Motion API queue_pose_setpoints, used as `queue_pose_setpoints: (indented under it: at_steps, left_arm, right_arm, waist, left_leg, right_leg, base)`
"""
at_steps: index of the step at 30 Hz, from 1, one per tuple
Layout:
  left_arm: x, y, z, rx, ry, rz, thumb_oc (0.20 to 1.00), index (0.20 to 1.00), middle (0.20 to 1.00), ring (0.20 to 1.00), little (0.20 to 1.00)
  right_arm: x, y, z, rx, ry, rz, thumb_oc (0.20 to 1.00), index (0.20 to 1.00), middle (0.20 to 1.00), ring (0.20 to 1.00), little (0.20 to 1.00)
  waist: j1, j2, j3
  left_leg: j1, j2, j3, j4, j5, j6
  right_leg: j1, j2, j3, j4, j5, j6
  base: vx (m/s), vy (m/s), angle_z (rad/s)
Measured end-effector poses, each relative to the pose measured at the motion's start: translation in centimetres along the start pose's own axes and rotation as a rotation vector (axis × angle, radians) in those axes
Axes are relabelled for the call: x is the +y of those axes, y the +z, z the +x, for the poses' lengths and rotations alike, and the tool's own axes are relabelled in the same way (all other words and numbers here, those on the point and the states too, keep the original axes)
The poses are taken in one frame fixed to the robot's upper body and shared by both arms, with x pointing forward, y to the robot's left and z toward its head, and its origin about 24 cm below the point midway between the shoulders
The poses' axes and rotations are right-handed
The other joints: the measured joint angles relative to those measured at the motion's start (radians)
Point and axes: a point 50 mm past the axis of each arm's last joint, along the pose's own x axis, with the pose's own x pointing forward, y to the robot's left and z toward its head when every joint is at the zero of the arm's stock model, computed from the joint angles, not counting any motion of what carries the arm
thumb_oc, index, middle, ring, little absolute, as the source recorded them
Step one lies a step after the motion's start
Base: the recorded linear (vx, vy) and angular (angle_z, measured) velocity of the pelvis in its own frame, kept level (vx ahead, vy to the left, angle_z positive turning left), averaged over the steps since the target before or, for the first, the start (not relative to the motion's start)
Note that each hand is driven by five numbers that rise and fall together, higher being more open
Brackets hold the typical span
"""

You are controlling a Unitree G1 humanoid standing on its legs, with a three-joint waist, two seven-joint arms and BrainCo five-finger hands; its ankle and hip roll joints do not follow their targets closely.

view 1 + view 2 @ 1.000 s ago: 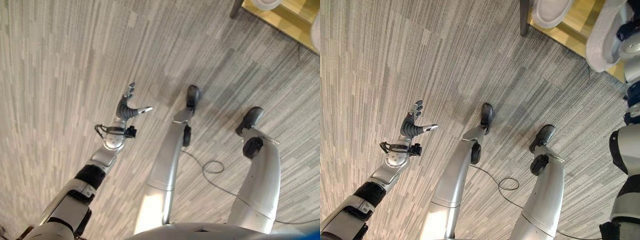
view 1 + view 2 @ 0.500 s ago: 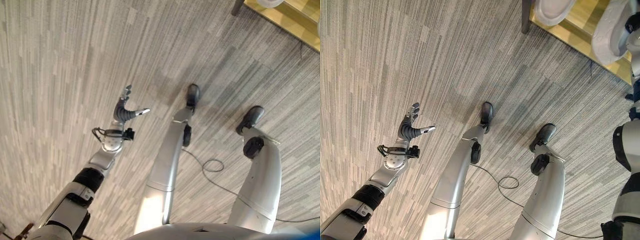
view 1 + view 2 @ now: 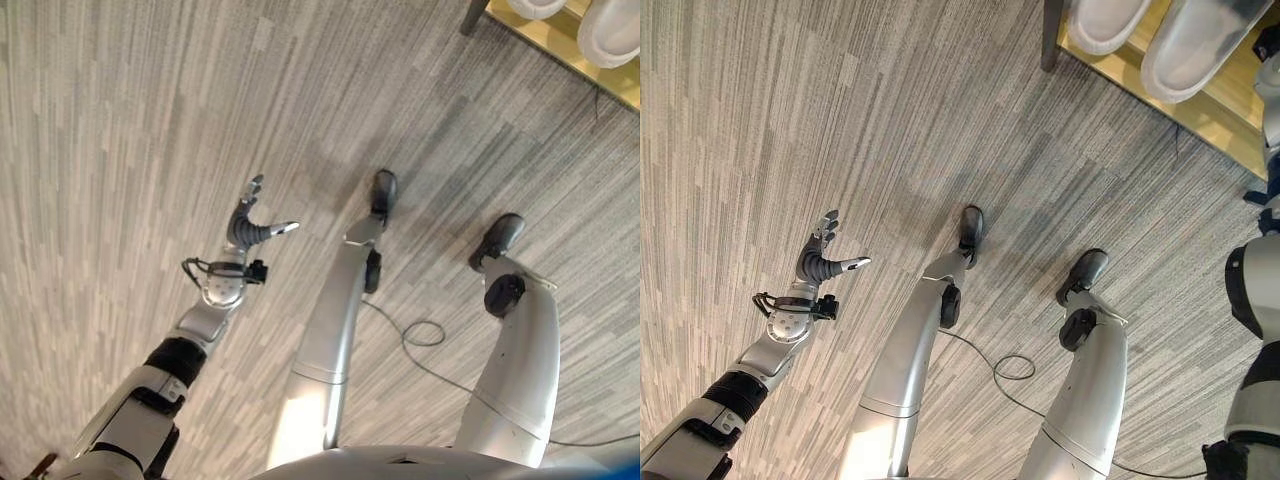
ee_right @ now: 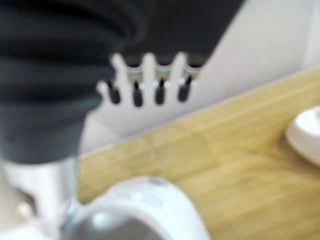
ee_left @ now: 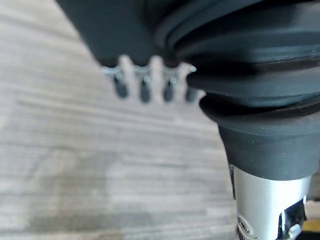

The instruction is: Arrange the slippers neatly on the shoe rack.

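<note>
2 white slippers (image 3: 1193,45) lie side by side on the wooden shoe rack (image 3: 1230,115) at the far right. The right hand (image 4: 150,82) hangs above them, fingers straight and empty; the left hand (image 3: 252,222) hovers open over the floor. Placement looks done; next, only straightening any uneven pair.
</note>
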Motion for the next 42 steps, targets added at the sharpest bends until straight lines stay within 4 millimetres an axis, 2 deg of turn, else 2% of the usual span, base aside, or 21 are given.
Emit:
queue_pose_setpoints:
  at_steps: [6, 7, 9, 11, 18, 22, 26, 38, 39, 42]
  left_arm:
    - [0.2, -0.6, -0.1, 0.024, 0.005, 0.013, 1.000, 1.000, 1.000, 1.000, 1.000]
    - [0.2, -0.7, -0.2, 0.027, 0.007, 0.014, 1.000, 1.000, 1.000, 1.000, 1.000]
    - [0.2, -0.9, -0.2, 0.036, 0.008, 0.017, 1.000, 1.000, 1.000, 1.000, 1.000]
    - [0.4, -1.0, -0.2, 0.042, 0.019, 0.020, 1.000, 1.000, 1.000, 1.000, 1.000]
    - [0.4, -1.2, -0.3, 0.050, 0.022, 0.022, 1.000, 1.000, 1.000, 1.000, 1.000]
    - [0.4, -1.4, -0.4, 0.062, 0.022, 0.027, 1.000, 1.000, 1.000, 1.000, 1.000]
    - [0.5, -1.7, -0.5, 0.073, 0.025, 0.033, 1.000, 1.000, 1.000, 1.000, 1.000]
    - [0.6, -1.9, -0.5, 0.081, 0.027, 0.038, 1.000, 1.000, 1.000, 1.000, 1.000]
    - [0.7, -2.1, -0.5, 0.091, 0.030, 0.042, 1.000, 1.000, 1.000, 1.000, 1.000]
    - [0.7, -2.3, -0.6, 0.098, 0.033, 0.044, 1.000, 1.000, 1.000, 1.000, 1.000]
  right_arm:
    - [0.4, -1.4, -0.7, 0.054, 0.010, 0.014, 1.000, 1.000, 1.000, 1.000, 1.000]
    - [0.5, -1.3, -0.7, 0.089, -0.002, 0.074, 1.000, 1.000, 1.000, 1.000, 1.000]
    - [1.4, -1.5, -1.3, 0.121, 0.015, 0.114, 1.000, 1.000, 1.000, 1.000, 1.000]
    - [4.0, -2.5, -3.7, 0.169, 0.094, 0.135, 1.000, 1.000, 1.000, 1.000, 1.000]
    - [5.4, -2.4, -4.6, 0.213, 0.138, 0.180, 1.000, 1.000, 1.000, 1.000, 1.000]
    - [6.9, -2.3, -5.8, 0.254, 0.200, 0.208, 1.000, 1.000, 1.000, 1.000, 1.000]
    - [7.1, -2.0, -5.8, 0.270, 0.205, 0.256, 1.000, 1.000, 1.000, 1.000, 1.000]
    - [7.3, -2.2, -6.0, 0.274, 0.227, 0.256, 1.000, 1.000, 1.000, 1.000, 1.000]
    - [8.2, -3.3, -7.4, 0.319, 0.252, 0.266, 1.000, 1.000, 1.000, 1.000, 1.000]
    - [9.6, -3.9, -9.6, 0.372, 0.289, 0.318, 1.000, 1.000, 1.000, 1.000, 1.000]
  waist:
    - [-0.011, -0.004, -0.002]
    - [-0.015, -0.004, -0.002]
    - [-0.017, -0.004, -0.002]
    - [-0.016, -0.008, -0.004]
    - [-0.016, -0.012, -0.006]
    - [-0.015, -0.018, -0.009]
    - [-0.008, -0.018, -0.009]
    - [-0.007, -0.018, -0.009]
    - [-0.010, -0.018, -0.009]
    - [-0.015, -0.023, -0.014]
  left_leg:
    - [0.001, 0.000, -0.002, -0.006, 0.001, 0.000]
    - [0.005, 0.000, -0.002, -0.016, 0.005, 0.001]
    - [0.019, 0.000, -0.004, -0.028, 0.010, -0.001]
    - [0.046, 0.000, -0.019, -0.049, 0.016, -0.005]
    - [0.045, -0.001, -0.022, -0.061, 0.020, -0.010]
    - [0.044, -0.001, -0.022, -0.065, 0.022, -0.011]
    - [0.045, -0.001, -0.022, -0.066, 0.022, -0.011]
    - [0.056, 0.000, -0.022, -0.057, 0.023, -0.012]
    - [0.094, 0.001, -0.022, -0.058, 0.022, -0.012]
    - [0.146, 0.007, -0.022, -0.098, 0.021, -0.022]
  right_leg:
    - [0.005, 0.002, -0.002, -0.009, 0.002, 0.002]
    - [0.008, 0.003, -0.003, -0.013, 0.004, 0.003]
    - [0.020, 0.005, -0.009, -0.026, 0.006, 0.003]
    - [0.053, 0.007, -0.023, -0.045, 0.007, 0.000]
    - [0.051, 0.008, -0.024, -0.044, 0.006, -0.001]
    - [0.051, 0.009, -0.028, -0.053, 0.006, -0.001]
    - [0.052, 0.008, -0.029, -0.056, 0.006, -0.001]
    - [0.062, 0.010, -0.029, -0.050, 0.007, -0.001]
    - [0.106, 0.009, -0.030, -0.054, 0.007, -0.001]
    - [0.152, 0.021, -0.030, -0.086, 0.014, 0.000]
  base:
    - [-0.03, 0.002, -0.01]
    - [-0.04, -0.016, 0.00]
    - [-0.04, -0.012, 0.01]
    - [-0.02, -0.005, 0.04]
    - [0.00, -0.002, 0.01]
    - [0.00, 0.000, 0.00]
    - [0.00, 0.000, 0.00]
    - [0.00, 0.000, 0.00]
    - [-0.08, -0.002, 0.00]
    - [-0.09, -0.021, -0.05]
